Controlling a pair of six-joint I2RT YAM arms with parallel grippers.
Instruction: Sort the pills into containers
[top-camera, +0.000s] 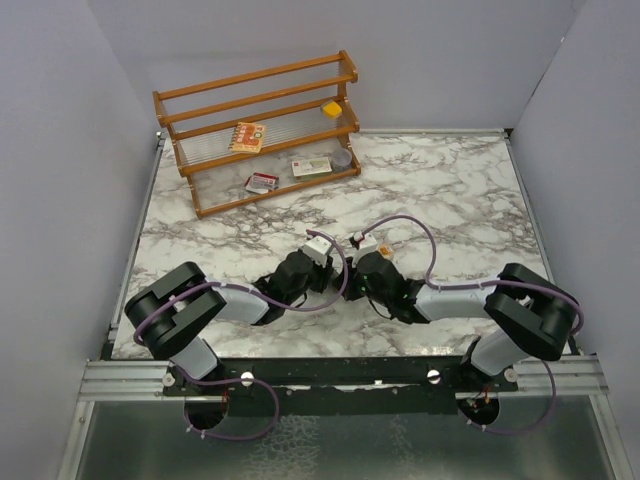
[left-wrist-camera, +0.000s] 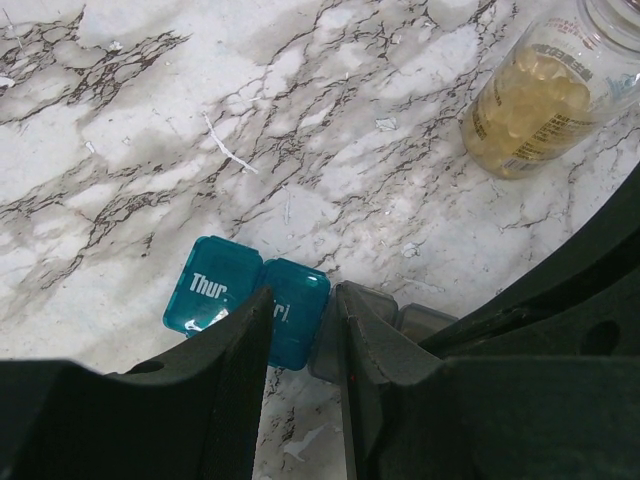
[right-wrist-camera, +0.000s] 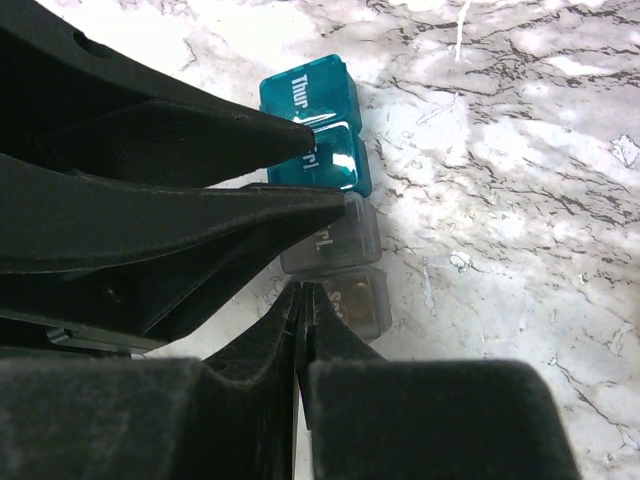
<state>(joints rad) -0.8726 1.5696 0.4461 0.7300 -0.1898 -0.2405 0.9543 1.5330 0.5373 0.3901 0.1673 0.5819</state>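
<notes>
Left wrist view: left gripper (left-wrist-camera: 304, 330) grasping the containers (left-wrist-camera: 285, 300) on a veined marble table (left-wrist-camera: 150, 150).
Left of its fingers one glossy teal square compartment is lying. A second teal one is sitting clamped between them. Two smoky translucent grey ones are sitting to their right, the last showing something amber. The right gripper (right-wrist-camera: 300, 310), clenched shut, is touching it. Far right, one clear bottle (left-wrist-camera: 535, 95) is holding pale yellow capsules.
</notes>
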